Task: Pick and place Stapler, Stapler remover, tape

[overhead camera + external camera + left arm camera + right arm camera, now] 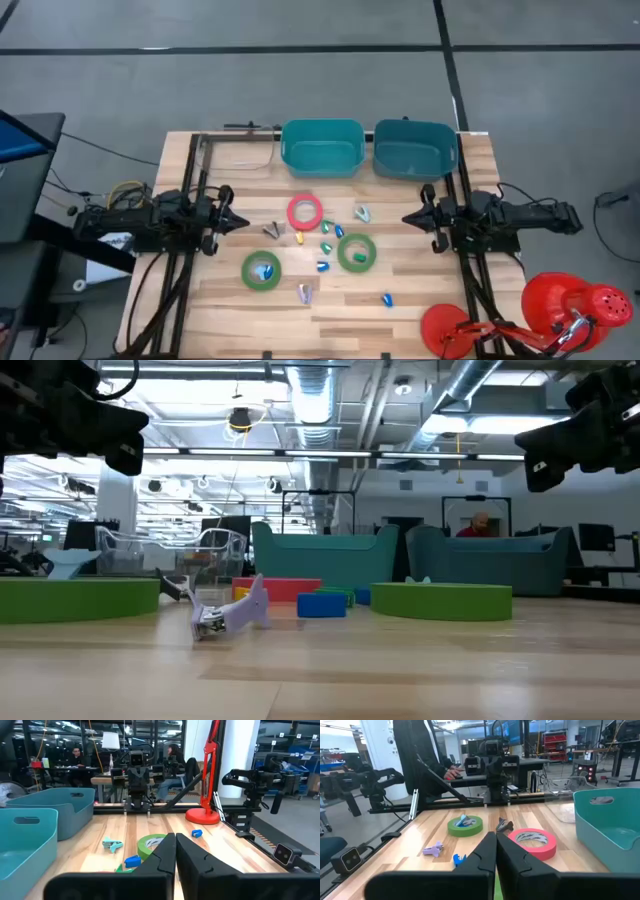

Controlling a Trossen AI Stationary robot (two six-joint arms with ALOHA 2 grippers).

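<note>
background people low and both wrist views

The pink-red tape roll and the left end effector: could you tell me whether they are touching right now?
Apart. In the high view, the left end effector, fingers shut, sits at the table's left side, with bare wood plainly showing between it and the pink-red tape roll.

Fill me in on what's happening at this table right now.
Nothing is being handled at this moment. The left gripper and right gripper are both shut and empty, parked at opposite sides of the table. Between them lie the pink-red tape roll, two green tape rolls and small coloured pieces scattered around. The two teal bins at the far edge look empty, so sorting has not begun.
</note>
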